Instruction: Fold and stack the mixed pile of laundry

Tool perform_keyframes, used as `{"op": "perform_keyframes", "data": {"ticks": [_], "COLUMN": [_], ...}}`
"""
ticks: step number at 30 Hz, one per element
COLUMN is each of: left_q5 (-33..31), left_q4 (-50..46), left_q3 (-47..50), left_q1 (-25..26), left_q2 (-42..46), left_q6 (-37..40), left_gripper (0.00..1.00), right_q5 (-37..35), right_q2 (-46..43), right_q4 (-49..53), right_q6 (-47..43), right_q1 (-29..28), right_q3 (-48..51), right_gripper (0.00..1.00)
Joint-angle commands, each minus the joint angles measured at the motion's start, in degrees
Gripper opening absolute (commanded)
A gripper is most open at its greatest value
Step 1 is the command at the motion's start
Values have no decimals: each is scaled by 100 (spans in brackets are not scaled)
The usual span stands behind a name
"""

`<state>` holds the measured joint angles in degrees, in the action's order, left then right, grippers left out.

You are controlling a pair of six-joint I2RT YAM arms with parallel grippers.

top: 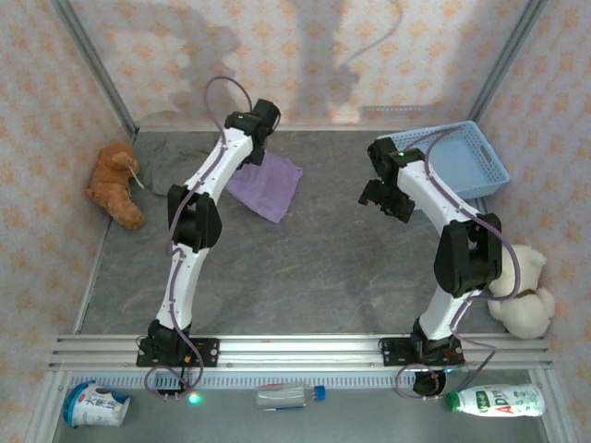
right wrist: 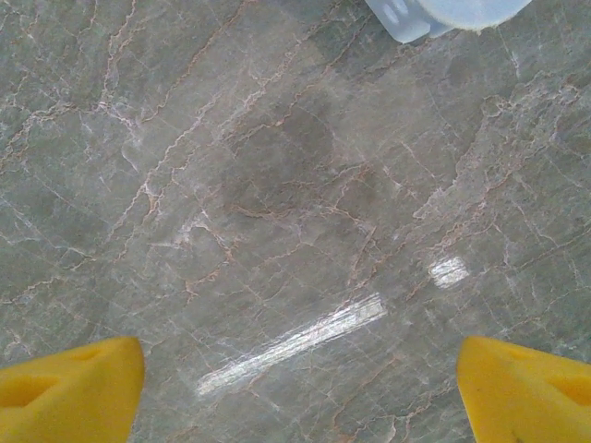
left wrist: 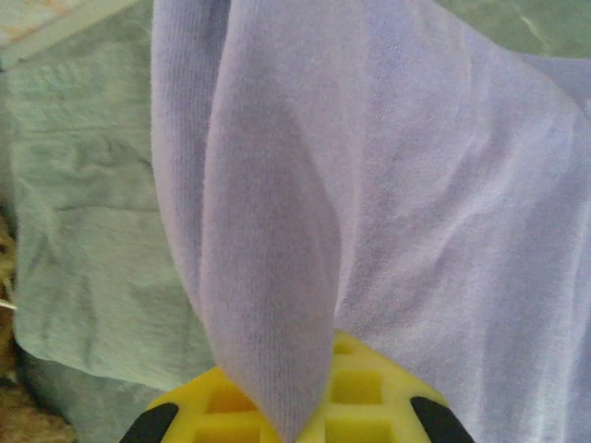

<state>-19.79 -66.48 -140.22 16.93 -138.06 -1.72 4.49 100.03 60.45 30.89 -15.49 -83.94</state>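
A: Start nearest the bases. What is on the right side?
B: No cloth at all. A cream plush toy (top: 524,295) lies closest, by the right wall. Past it the right jaws hang over the middle of the counter (top: 314,268), spread wide. The right wrist view has the two yellow fingertips (right wrist: 69,388) at the lower corners with bare marbled surface between them. A corner of the light blue basket (top: 466,159) sits just beyond.
A: And the laundry?
B: Further back, on the left. The lavender shirt (top: 268,185) lies towards the far left of the counter, and the left arm (top: 199,221) is stretched out to it. The left jaws are pressed together on a pinch of the shirt. From the left wrist, the purple cloth rises out of the yellow pads (left wrist: 369,406) in a long ridge and drapes away to the right.
A: The other garment?
B: The grey-brown piece (top: 166,164) lies folded behind and left of the shirt, close to the back wall, near the orange plush toy (top: 115,185). Whether the two cloths touch under the arm, I cannot tell.
A: So how far along?
B: Late, I'd judge. The shirt looks like a fairly tidy square, not a rough patch. The grey-brown piece seems flat and folded, and nothing is stacked. The stacking looks under way, with the shirt still to be laid on the folded second garment
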Motion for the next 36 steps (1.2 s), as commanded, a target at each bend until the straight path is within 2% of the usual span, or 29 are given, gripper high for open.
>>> {"op": "perform_keyframes", "data": {"ticks": [1,4,6,16,24,29,36], "left_q5": [-151,35,125,388,819,509,418], "left_q4": [150,224,321,566,487,458,460], "left_q3": [-614,-968,-1088,-1224,-1252,-1240,-1238], "left_q1": [-354,-604,-726,-1256,-1300,-1339,-1686], "left_q2": [-60,-115,-75,114,432,494,566], "left_q6": [508,623,709,784,639,751,845], "left_gripper": [0,0,0,0,0,0,0], "right_q5": [-42,10,23,246,287,303,308], "right_q2": [-78,-79,-68,194,591,708,753], "right_q4": [110,-3,-98,-473,-437,-420,-426], "right_q6": [264,388,491,704,694,673,689], "right_q1": [-24,-20,-29,-49,-77,-94,-96], "right_q3": [192,263,296,224,-16,-105,-22], "right_gripper": [88,91,100,99,99,99,99]}}
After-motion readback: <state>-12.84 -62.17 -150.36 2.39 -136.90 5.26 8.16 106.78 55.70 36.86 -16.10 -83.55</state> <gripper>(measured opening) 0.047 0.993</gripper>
